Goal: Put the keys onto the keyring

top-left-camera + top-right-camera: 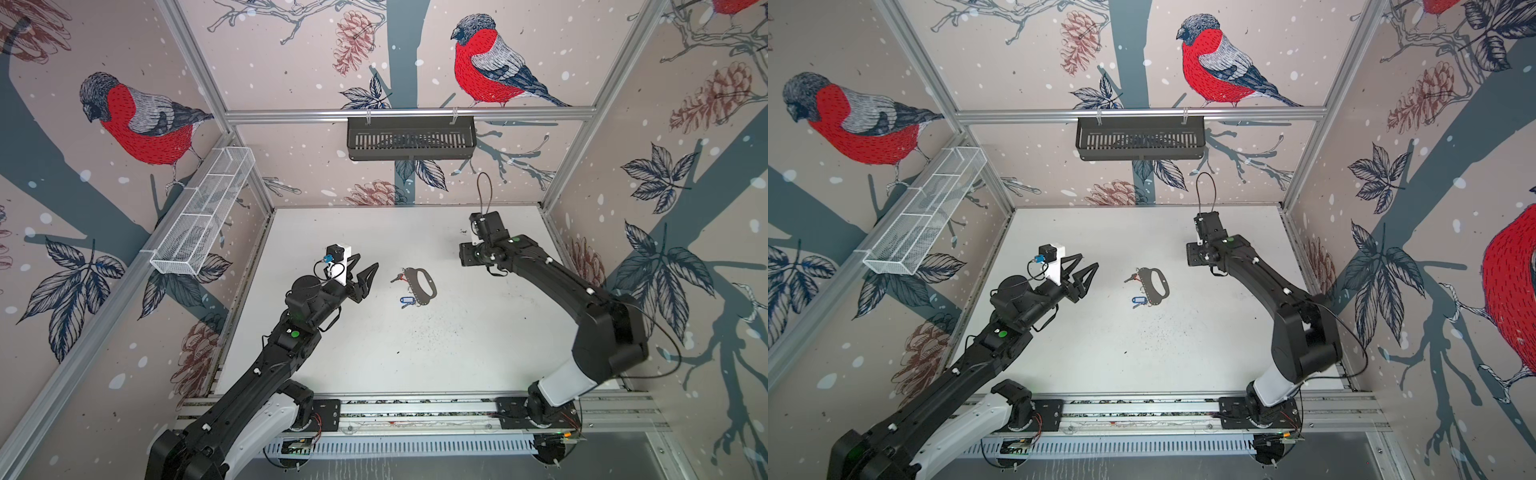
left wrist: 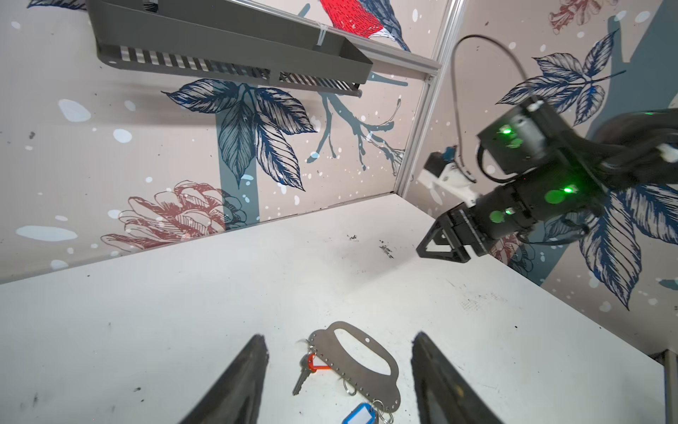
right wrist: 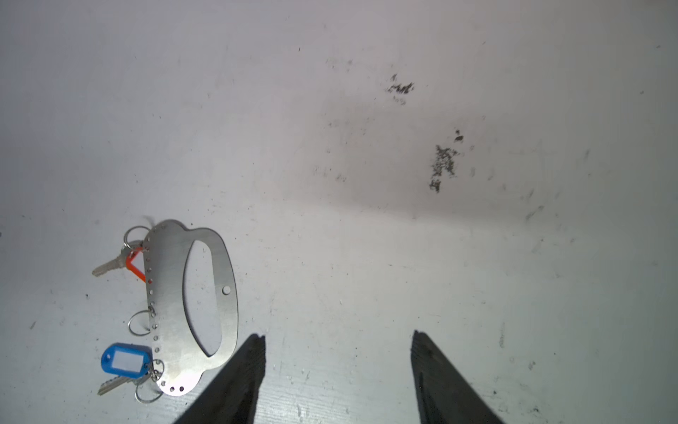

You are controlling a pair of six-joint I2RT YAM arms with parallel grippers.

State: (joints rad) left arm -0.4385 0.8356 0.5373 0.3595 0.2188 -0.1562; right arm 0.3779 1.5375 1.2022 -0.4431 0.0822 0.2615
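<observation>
The keyring [image 1: 432,286] [image 1: 1165,286], a flat grey metal plate with a big slot, lies mid-table in both top views. Small rings hang from holes along its edge [image 3: 168,293]. A key with a blue tag [image 3: 126,359] [image 1: 406,300] lies at one end, its ring at the plate's holes. A key with a red-orange tag [image 3: 134,264] [image 2: 312,363] lies at the other end, the tag partly under the plate. My left gripper [image 1: 368,266] [image 2: 339,334] hovers open left of the keyring. My right gripper [image 3: 336,334] [image 1: 468,257] is open above bare table beside it. Neither touches anything.
A black slotted basket [image 1: 411,139] hangs on the back wall and a white mesh basket [image 1: 203,208] on the left wall. Patterned walls close three sides. An aluminium rail [image 1: 415,405] runs along the front. Black scuff marks [image 3: 444,165] dot the white table.
</observation>
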